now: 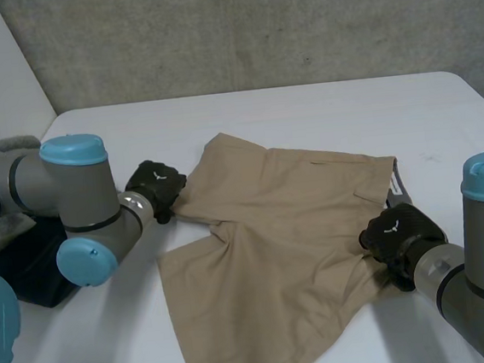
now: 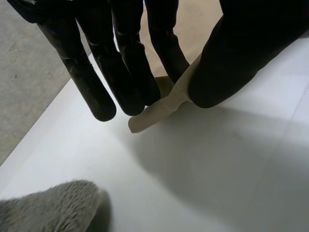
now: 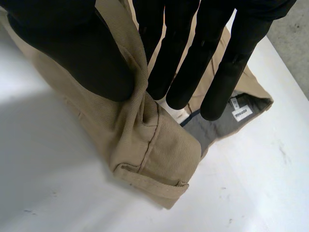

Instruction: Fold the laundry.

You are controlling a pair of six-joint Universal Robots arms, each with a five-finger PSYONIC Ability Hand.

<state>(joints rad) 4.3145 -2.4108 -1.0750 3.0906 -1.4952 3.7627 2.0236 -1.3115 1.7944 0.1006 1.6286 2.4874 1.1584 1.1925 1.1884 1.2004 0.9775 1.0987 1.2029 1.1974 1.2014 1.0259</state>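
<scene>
Now I am pinching the tan fabric shorts (image 1: 274,247), lying mid-frame on the white tabletop (image 1: 304,115): left hand (image 1: 158,186) on a hem corner, right hand (image 1: 399,233) on the waistband, probably to stretch them.

I saw the tan shorts (image 1: 272,230) lying mostly flat mid-way across the white table (image 1: 304,115), creased at the crotch. The legs pointed to my left, and the waistband (image 3: 159,145) at my right was bunched, grey lining (image 3: 212,128) showing.
</scene>
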